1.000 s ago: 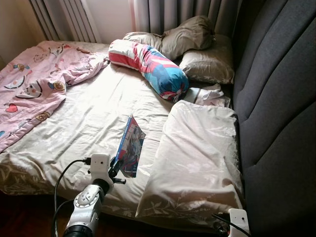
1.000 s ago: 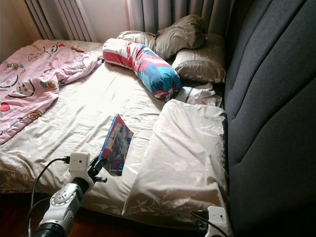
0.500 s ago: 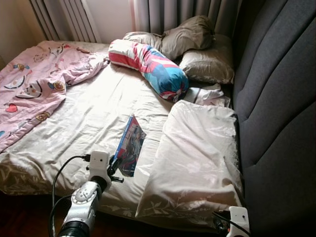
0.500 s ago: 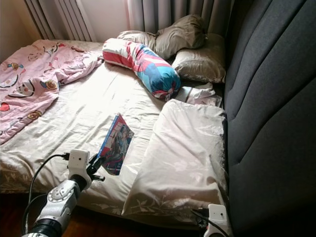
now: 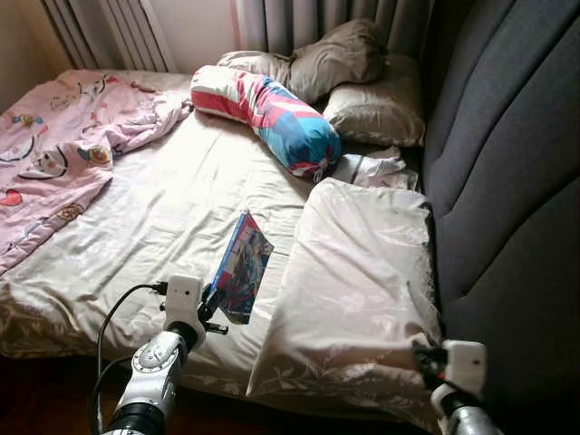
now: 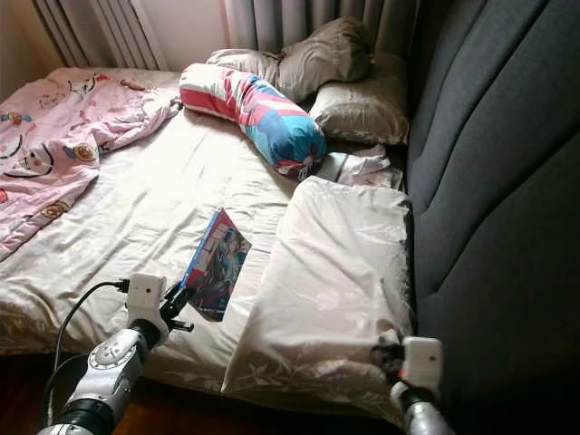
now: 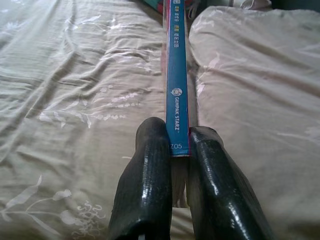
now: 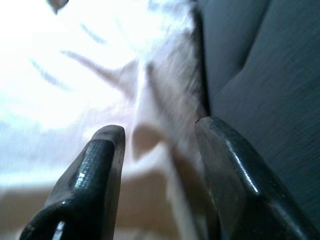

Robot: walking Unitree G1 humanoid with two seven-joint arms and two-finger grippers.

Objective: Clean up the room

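A thin blue picture book (image 5: 243,265) is held tilted over the beige bed sheet (image 5: 163,208), beside a large beige pillow (image 5: 358,281). My left gripper (image 5: 210,304) is at the book's near end. In the left wrist view it (image 7: 179,137) is shut on the book's blue spine (image 7: 176,75). My right gripper (image 5: 426,356) is raised at the pillow's near right corner, close to the grey headboard (image 5: 507,181). In the right wrist view its fingers (image 8: 102,150) stand open, with pillow cloth beyond them and nothing between them.
A striped red, white and blue bolster (image 5: 272,113) lies across the bed's far part. Two brown pillows (image 5: 376,109) sit behind it. A pink patterned blanket (image 5: 54,163) is bunched on the left. A crumpled white cloth (image 5: 376,168) lies by the headboard. Curtains (image 5: 100,32) hang behind.
My right arm has risen into view at the pillow's near right corner. The left gripper stays shut on the book. The camera has shifted slightly.
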